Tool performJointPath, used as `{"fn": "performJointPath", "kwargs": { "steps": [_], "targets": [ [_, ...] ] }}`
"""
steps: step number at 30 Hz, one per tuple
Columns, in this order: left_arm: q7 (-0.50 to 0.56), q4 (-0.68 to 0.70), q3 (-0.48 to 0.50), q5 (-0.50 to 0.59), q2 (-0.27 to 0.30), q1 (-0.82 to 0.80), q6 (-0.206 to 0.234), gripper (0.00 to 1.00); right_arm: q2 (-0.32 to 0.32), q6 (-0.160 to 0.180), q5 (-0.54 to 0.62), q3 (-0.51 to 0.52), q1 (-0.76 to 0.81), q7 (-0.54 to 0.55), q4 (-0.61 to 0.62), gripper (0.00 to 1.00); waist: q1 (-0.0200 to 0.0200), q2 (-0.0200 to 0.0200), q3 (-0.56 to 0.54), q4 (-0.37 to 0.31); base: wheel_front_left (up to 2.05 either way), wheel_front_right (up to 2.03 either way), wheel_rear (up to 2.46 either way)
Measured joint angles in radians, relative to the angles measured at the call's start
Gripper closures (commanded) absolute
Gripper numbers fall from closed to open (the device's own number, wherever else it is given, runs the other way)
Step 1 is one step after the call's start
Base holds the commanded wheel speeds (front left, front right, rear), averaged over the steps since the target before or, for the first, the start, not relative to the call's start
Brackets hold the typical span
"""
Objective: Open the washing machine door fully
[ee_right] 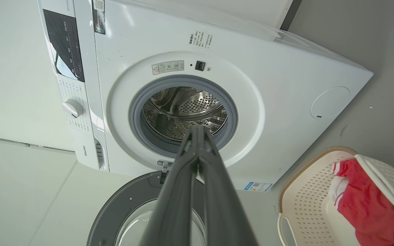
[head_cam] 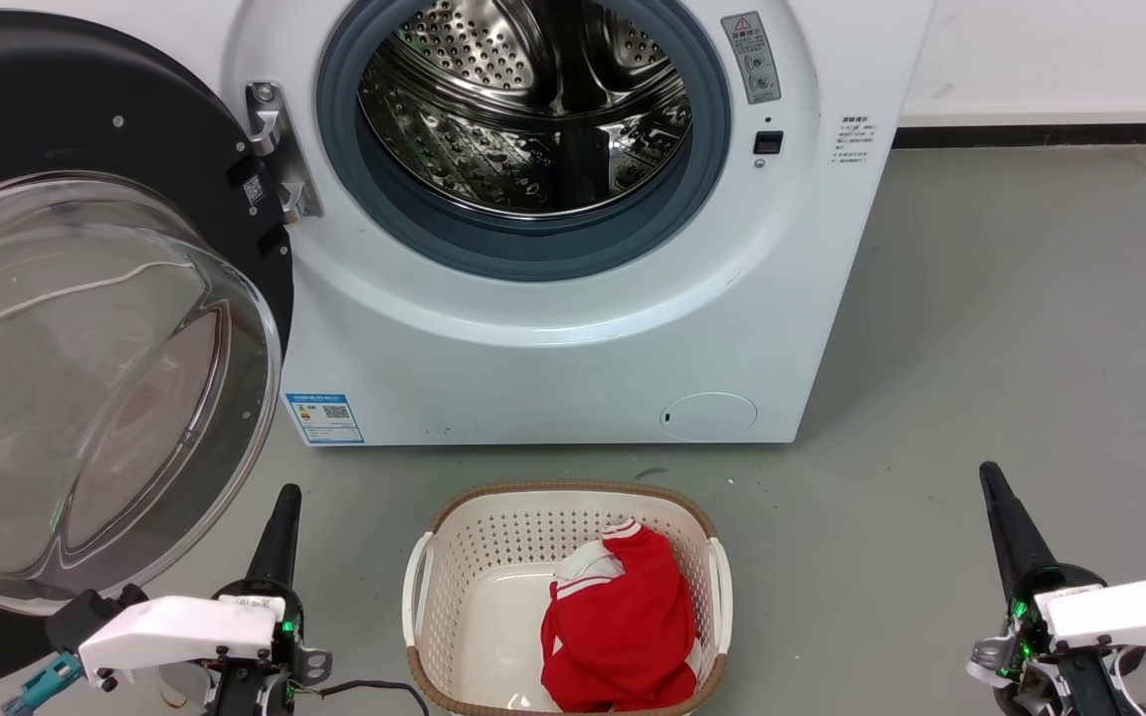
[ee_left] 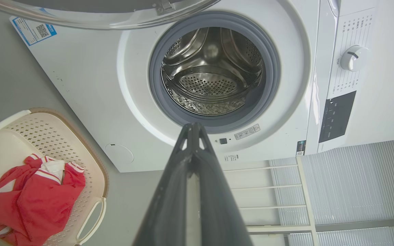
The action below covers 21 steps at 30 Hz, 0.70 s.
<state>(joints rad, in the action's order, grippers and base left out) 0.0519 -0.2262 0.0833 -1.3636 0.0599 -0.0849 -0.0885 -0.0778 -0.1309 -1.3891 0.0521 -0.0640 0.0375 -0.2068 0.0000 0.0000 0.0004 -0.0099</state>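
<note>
While viewed from the head, shows the washing machine door (head_cam: 105, 328) swung well clear of the opening, off to the left of the washing machine (head_cam: 553, 348) and hanging from a metal hinge (head_cam: 280, 149) at the opening's left edge, with inner face and bulging glass bowl turned toward the camera and black rim behind. Leaves the perforated steel drum (head_cam: 533, 109) and the blue-grey gasket (head_cam: 533, 244) around it wholly uncovered. Low on the white front, a blue label (head_cam: 326, 418) at the left corner and a small round flap (head_cam: 709, 416) toward the right. On the grey floor (head_cam: 981, 348) just in front of the machine, a cream basket (head_cam: 563, 487) with a brown rim, and a red and white garment (head_cam: 623, 626) lying inside it. At the lower left, near the bottom edge of the glass bowl, the left end effector (head_cam: 287, 497), fingers pressed together and gripping nothing. At the lower right, well apart from machine and basket, the right end effector (head_cam: 993, 482), likewise closed on empty air. From both wrists, dark fingers meeting at the tips and pointing toward the open drum; from the left wrist, also a white dial (ee_left: 353, 58) on the control panel.
</note>
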Motion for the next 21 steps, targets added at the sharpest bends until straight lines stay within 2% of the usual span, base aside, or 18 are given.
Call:
{"fn": "performJointPath", "kwargs": {
  "steps": [21],
  "targets": [
    [0.042, -0.012, 0.021, -0.162, -0.006, -0.009, -0.027, 1.00, 0.001, 0.000, -0.162, 0.019, -0.021, 0.033, -0.024, 1.00, 0.0000, 0.0000, 0.002, 0.006, 0.00, 0.00, 0.00]
  ]
}}
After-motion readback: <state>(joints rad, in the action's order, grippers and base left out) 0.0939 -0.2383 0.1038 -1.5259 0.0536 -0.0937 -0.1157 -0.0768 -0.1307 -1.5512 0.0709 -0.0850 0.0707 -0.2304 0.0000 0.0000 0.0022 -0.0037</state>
